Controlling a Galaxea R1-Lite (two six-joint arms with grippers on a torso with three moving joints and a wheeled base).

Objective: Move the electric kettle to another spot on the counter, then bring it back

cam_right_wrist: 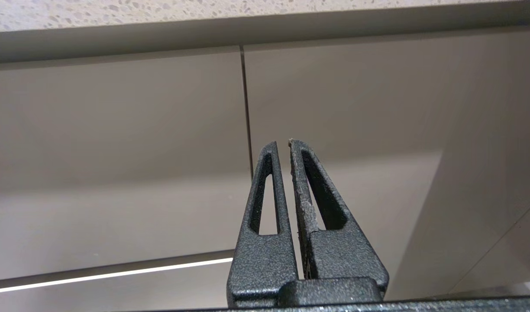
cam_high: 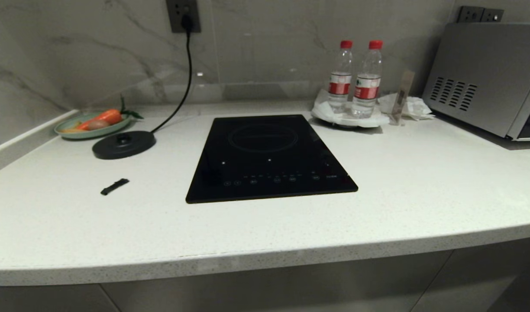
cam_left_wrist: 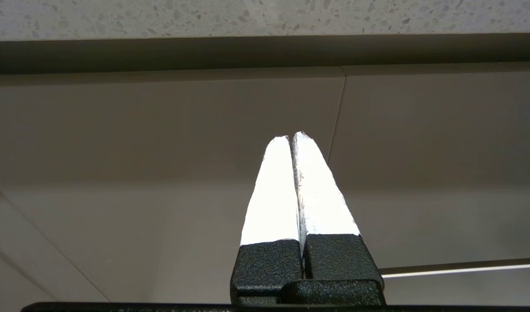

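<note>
The electric kettle is out of view in every view. The white speckled counter [cam_high: 421, 186] fills the head view, and neither arm shows there. Both arms hang below the counter's front edge [cam_left_wrist: 265, 17], facing grey cabinet doors [cam_left_wrist: 161, 130]. My left gripper [cam_left_wrist: 291, 138] is shut, its white-taped fingers pressed together with nothing between them. My right gripper [cam_right_wrist: 282, 143] is shut too, its black fingers side by side and empty, under the counter's edge [cam_right_wrist: 161, 13].
A round black base disc [cam_high: 123, 144] with a cord to a wall socket [cam_high: 183, 15] sits at the back left. Beside it is a green plate with a carrot [cam_high: 92, 123]. A black hob [cam_high: 267, 156] lies mid-counter, two water bottles [cam_high: 356, 78] behind, a microwave [cam_high: 486, 78] at the right, and a small black strip [cam_high: 114, 186] at the front left.
</note>
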